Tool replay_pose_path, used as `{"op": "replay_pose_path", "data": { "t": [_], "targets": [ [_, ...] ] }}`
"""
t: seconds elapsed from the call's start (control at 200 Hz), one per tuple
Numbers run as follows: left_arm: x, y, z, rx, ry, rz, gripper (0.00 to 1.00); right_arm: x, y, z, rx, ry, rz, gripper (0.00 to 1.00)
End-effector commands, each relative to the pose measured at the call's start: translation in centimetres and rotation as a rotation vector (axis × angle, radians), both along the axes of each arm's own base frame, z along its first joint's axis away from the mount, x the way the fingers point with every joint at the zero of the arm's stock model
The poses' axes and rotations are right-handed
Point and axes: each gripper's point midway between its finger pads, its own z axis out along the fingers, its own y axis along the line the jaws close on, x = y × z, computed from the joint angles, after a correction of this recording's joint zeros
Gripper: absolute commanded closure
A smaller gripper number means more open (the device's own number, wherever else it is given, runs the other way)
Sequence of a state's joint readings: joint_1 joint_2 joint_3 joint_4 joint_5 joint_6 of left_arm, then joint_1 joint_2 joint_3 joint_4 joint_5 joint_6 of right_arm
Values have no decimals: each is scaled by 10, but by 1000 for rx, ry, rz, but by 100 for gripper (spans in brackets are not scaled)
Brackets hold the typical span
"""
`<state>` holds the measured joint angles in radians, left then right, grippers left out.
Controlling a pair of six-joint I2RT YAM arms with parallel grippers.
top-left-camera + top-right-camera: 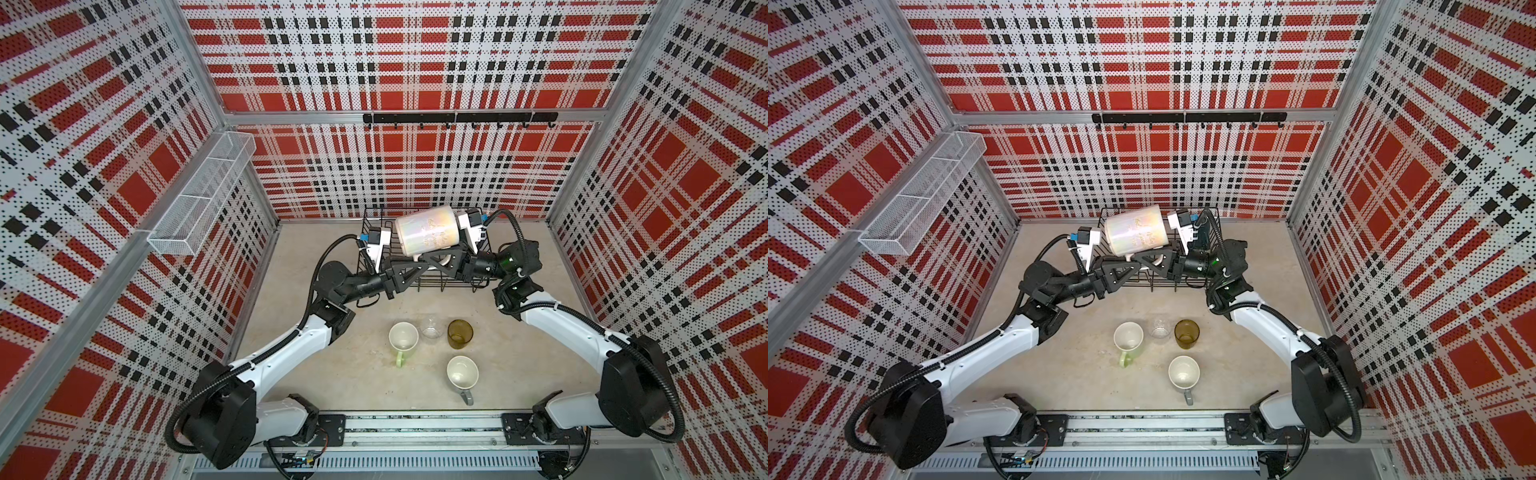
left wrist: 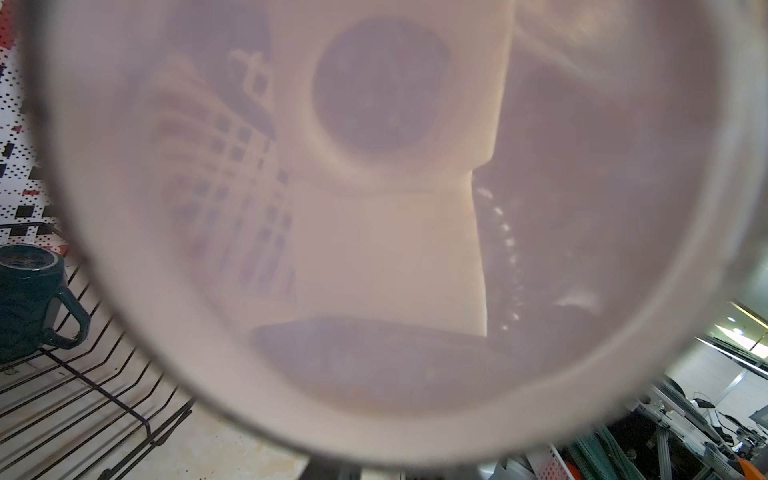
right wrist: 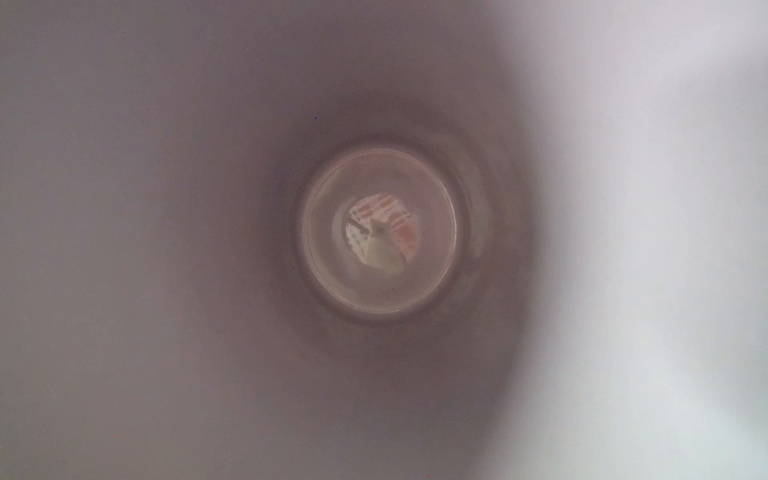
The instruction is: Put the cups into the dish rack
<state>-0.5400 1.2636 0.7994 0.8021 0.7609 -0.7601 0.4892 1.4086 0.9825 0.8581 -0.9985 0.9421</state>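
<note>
Counting the cups, I judge the task about one sixth done. Only the dark teal mug point(image 2: 29, 299) sits inside the dish rack point(image 1: 434, 286), and it seems to stand upside down on the wires. The pale pink mug point(image 1: 426, 232) is in the air above the dish rack, lying on its side, so it is not loaded yet. Four cups wait on the table in front of the dish rack, well apart from it: the light green mug point(image 1: 403, 336), the clear glass point(image 1: 431, 327), the amber tumbler point(image 1: 460, 333) and, farthest from the dish rack, the grey mug point(image 1: 462, 372).

The right gripper point(image 1: 440, 257) is clamped on the pale pink mug at its handle side, and the right wrist view looks straight into the open mouth. The left gripper point(image 1: 417, 268) is just under the mug, near its base. Whether its jaws grip anything I cannot tell, because the pictures do not show it clearly.
</note>
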Motion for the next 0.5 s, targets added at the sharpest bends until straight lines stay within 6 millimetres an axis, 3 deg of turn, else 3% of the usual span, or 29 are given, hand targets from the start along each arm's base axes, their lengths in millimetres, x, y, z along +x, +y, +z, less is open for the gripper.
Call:
{"op": "replay_pose_path", "data": {
  "t": [0.0,0.065,0.185,0.366,0.471,0.496],
  "targets": [
    [-1,5,9,-15,-57,20,82,-11,1,29,55,-97,9,100],
    [0,4,10,-15,-58,19,84,-9,2,25,43,-88,-4,100],
    [4,7,7,-13,-55,40,100,1,0,22,39,-61,-55,100],
    [24,24,-5,-21,-2,122,100,8,-4,24,66,-38,-59,96],
    [29,29,-13,-28,28,129,100,11,-13,28,117,-19,-46,100],
    [31,31,-14,-30,35,134,87,12,-16,29,132,-15,-42,100]
  ]
}}
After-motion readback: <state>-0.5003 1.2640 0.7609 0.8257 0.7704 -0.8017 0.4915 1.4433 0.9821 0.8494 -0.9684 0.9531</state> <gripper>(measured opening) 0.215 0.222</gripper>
